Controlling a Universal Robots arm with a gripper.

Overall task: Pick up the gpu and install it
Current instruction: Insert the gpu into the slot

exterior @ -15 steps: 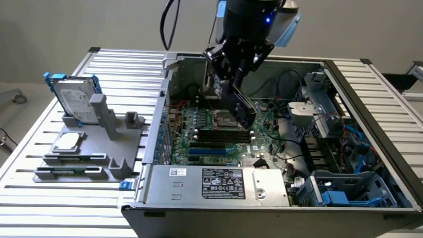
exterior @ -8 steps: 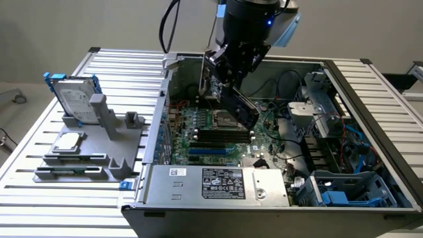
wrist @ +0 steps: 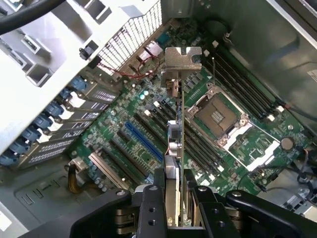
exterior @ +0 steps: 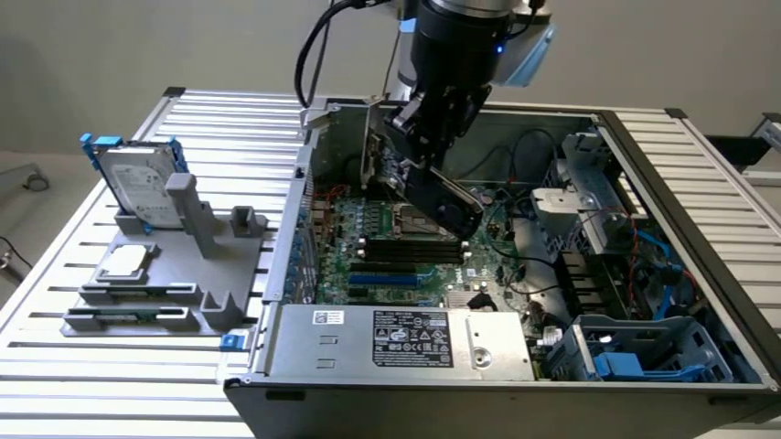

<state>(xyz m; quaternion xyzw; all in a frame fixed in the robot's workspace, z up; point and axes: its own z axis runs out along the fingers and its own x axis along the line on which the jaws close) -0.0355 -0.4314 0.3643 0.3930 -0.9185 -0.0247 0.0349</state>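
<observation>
My gripper (exterior: 419, 137) reaches down into the open computer case (exterior: 683, 183) and is shut on the gpu (exterior: 442, 199), a thin card with a glossy black shroud. The card hangs tilted above the green motherboard (exterior: 415, 265), over the processor socket (exterior: 409, 219), apart from the board. In the wrist view the gpu (wrist: 175, 144) is edge-on between my fingers (wrist: 157, 198), its silver metal bracket (wrist: 183, 59) at the far end. The blue slot (wrist: 143, 141) and several black slots lie on the motherboard (wrist: 124, 129) beside the card's edge. My gripper (wrist: 176, 201) clamps the card near its middle.
A grey fixture (exterior: 159, 283) at the exterior view's left holds a silver hard drive with blue rails (exterior: 134, 178) and a small square processor chip (exterior: 126, 262). A power supply (exterior: 403, 338) fills the case's front. Cables and drive cages (exterior: 610, 265) crowd the exterior view's right.
</observation>
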